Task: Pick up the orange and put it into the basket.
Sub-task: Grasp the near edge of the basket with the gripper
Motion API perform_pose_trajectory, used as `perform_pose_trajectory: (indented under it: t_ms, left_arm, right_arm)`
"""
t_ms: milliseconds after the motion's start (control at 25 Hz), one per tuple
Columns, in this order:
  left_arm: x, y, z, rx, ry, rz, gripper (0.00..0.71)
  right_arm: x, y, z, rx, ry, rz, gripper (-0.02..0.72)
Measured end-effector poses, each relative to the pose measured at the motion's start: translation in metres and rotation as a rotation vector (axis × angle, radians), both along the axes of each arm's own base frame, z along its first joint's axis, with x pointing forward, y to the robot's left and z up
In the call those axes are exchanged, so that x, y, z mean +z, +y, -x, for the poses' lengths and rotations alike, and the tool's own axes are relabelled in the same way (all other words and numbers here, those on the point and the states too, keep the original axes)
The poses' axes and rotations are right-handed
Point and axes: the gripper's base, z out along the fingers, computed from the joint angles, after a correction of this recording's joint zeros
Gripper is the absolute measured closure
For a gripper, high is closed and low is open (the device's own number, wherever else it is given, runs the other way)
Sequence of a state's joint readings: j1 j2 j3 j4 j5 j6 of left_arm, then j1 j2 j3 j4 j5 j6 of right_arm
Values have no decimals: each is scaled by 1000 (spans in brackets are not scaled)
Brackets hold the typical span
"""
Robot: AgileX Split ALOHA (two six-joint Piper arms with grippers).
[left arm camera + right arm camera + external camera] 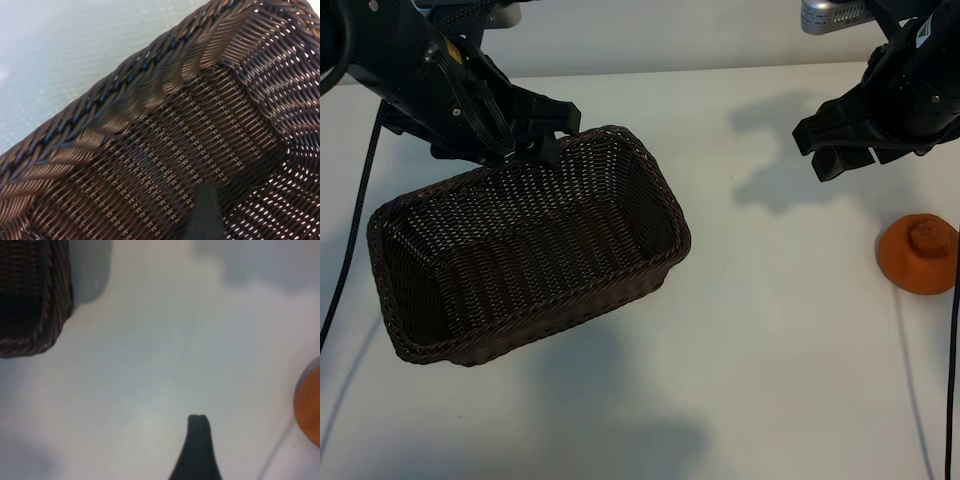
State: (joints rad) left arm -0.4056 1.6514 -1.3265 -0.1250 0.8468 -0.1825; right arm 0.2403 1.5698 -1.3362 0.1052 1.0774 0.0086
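The orange (918, 255) lies on the white table at the right edge, knob up; the right wrist view catches only a slice of the orange (310, 405). The dark brown wicker basket (655, 180) lies left of centre with nothing inside. My left gripper (545, 145) is open at the basket's far rim. One of its fingers (205, 212) hangs above the basket, over the woven floor and near the braided rim (125, 85). My right gripper (845, 155) hovers open and holds nothing, up and to the left of the orange. One finger (198, 440) shows over bare table.
Black cables run down the left edge (355, 210) and the right edge (953, 380) of the table. The table's far edge (720, 70) meets a pale wall. A corner of the basket (45, 300) shows in the right wrist view.
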Motion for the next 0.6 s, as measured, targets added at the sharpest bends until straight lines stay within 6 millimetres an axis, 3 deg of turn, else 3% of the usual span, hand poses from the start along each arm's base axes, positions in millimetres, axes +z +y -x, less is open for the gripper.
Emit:
perform_pose_trajectory:
  t_ms: [600]
  left_arm:
    - [0, 0, 0, 2, 1, 1, 157]
  right_arm:
    - [0, -1, 0, 1, -4, 16, 150]
